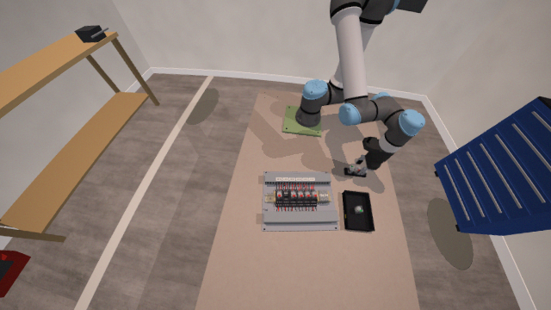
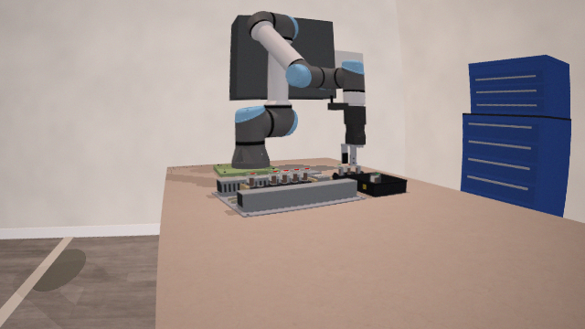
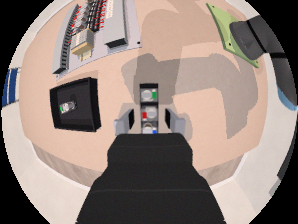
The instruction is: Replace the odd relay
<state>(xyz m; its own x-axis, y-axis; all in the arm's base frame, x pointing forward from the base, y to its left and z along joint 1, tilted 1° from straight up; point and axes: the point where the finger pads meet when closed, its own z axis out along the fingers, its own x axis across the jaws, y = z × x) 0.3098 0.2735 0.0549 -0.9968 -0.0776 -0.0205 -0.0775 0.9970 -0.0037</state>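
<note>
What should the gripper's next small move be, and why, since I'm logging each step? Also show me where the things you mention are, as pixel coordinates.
Probably ease straight down, then close on the red-button spare [image 3: 149, 114]: the open gripper [image 2: 349, 164] [image 3: 149, 115] straddles it, the row's relays [image 1: 301, 195] [image 2: 295, 176] show red buttons, and one socket [image 1: 286, 196] stands empty.
</note>
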